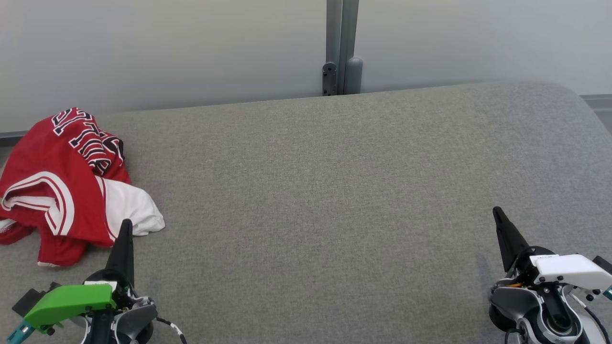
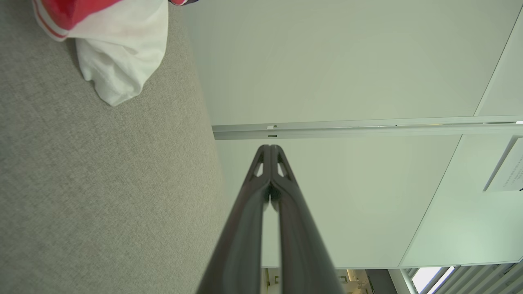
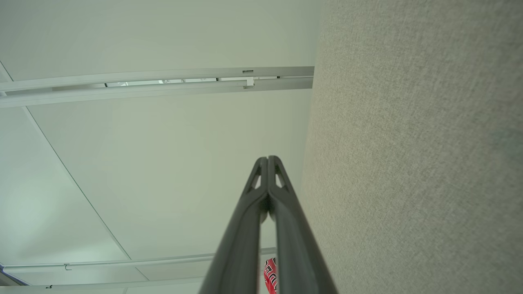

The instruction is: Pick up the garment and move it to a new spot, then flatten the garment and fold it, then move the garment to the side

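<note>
Crumpled at the left of the grey surface (image 1: 334, 191), the red-and-white garment (image 1: 62, 186) looks light and limp, best pinched at a raised fold just beyond the left gripper (image 1: 125, 229), jaws pressed together and empty, as are those of the right gripper (image 1: 499, 217) near right.

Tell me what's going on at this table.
Nothing is being handled yet. A crumpled red and white garment lies in a heap at the left end of the grey fabric surface. The left gripper sits close to it, jaws shut and empty, and the left wrist view shows it clear of the cloth. The right gripper rests far off at the right, jaws also shut on nothing. The pickup, flattening and folding are not yet done.
</note>
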### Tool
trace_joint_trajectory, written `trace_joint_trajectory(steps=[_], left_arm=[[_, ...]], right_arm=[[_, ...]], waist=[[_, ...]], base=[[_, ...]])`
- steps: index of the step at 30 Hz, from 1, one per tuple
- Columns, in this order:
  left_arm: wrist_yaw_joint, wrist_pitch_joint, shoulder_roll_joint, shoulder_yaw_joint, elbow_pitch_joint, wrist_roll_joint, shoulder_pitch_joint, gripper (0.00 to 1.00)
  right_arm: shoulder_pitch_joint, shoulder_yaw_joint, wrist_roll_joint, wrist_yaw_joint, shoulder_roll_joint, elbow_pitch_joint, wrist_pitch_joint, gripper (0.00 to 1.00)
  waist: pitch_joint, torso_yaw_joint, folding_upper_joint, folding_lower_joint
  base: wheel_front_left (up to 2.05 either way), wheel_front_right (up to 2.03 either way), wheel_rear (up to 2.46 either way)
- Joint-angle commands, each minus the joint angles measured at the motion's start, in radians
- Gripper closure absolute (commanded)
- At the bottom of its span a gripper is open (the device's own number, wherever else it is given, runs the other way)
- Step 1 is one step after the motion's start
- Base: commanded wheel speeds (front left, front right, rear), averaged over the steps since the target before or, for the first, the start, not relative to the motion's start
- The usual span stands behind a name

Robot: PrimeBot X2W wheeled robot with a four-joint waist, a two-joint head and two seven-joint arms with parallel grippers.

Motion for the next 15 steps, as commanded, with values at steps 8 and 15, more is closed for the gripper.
trace_joint_trajectory(steps=[8, 15], left_arm=[[-0.006, 0.002, 0.001, 0.001, 0.001, 0.005, -0.014, 1.0], [-0.006, 0.002, 0.001, 0.001, 0.001, 0.005, -0.014, 1.0]], right_arm=[[-0.006, 0.0, -0.003, 0.0, 0.0, -0.003, 0.002, 1.0], [-0.006, 0.0, -0.003, 0.0, 0.0, -0.003, 0.002, 1.0]], waist=[[0.0, 0.0, -0.0001, 0.0], [0.0, 0.0, -0.0001, 0.0]], base=[[0.0, 0.0, 0.0], [0.0, 0.0, 0.0]])
